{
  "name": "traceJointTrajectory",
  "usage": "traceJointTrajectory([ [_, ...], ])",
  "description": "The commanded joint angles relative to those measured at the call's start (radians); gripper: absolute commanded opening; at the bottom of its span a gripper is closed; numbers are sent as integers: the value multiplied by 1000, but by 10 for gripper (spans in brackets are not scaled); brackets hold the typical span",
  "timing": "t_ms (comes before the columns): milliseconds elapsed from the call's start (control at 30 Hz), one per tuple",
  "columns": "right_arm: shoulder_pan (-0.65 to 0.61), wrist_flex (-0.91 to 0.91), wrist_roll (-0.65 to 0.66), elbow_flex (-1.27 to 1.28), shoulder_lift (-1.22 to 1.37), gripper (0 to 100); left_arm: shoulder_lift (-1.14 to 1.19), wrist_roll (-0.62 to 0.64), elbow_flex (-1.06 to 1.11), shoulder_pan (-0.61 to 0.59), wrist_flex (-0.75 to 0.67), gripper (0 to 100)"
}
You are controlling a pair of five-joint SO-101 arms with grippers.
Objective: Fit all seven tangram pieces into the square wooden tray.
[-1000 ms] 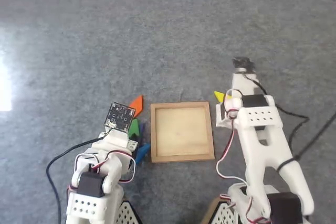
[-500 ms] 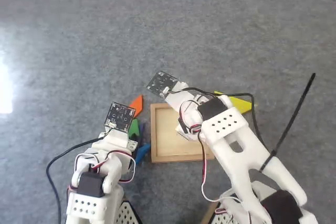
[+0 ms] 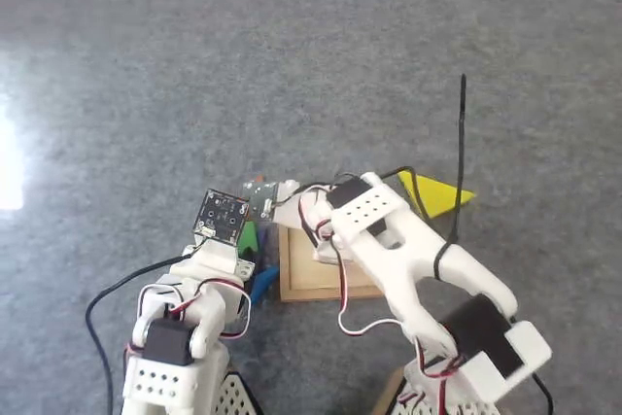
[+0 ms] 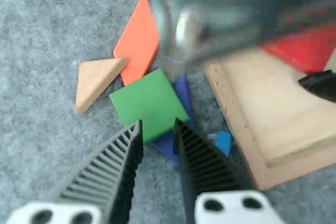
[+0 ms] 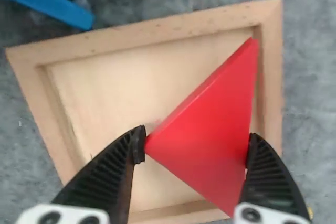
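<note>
From above, the square wooden tray lies on the grey felt-like counter. The right arm stretches across it towards the left arm. A yellow triangle lies just beyond the tray's far right corner. A green square piece and a light blue piece sit beside the tray's left edge.

From the left wrist, the left end effector hangs over the green square with its fingers a little apart and nothing between them. An orange parallelogram and a bare-wood triangle lie next to the square. A dark blue piece pokes out from under it, and the light blue piece lies by the tray's rim.

From the right wrist, the right end effector is clamped on a large red triangle, one finger at each side. The triangle sits above the tray's hollow, with one point reaching into a corner.
</note>
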Motion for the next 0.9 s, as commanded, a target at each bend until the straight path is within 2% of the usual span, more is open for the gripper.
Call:
traceJointTrajectory([
  [0,-1,-18,25,-58,-7,212,-21,-2,-13,2,5,92],
  [300,-1,18,34,-58,-5,218,-21,-2,-13,2,5,92],
  [467,-1,64,72,-58,-7,338,-21,-2,-13,2,5,92],
  [567,1,62,72,-60,-8,375,-21,-2,-13,2,5,92],
  [767,2,62,69,-80,-13,374,-21,-2,-13,2,5,92],
  [867,58,68,69,-107,-16,374,-21,-2,-13,2,5,92],
])
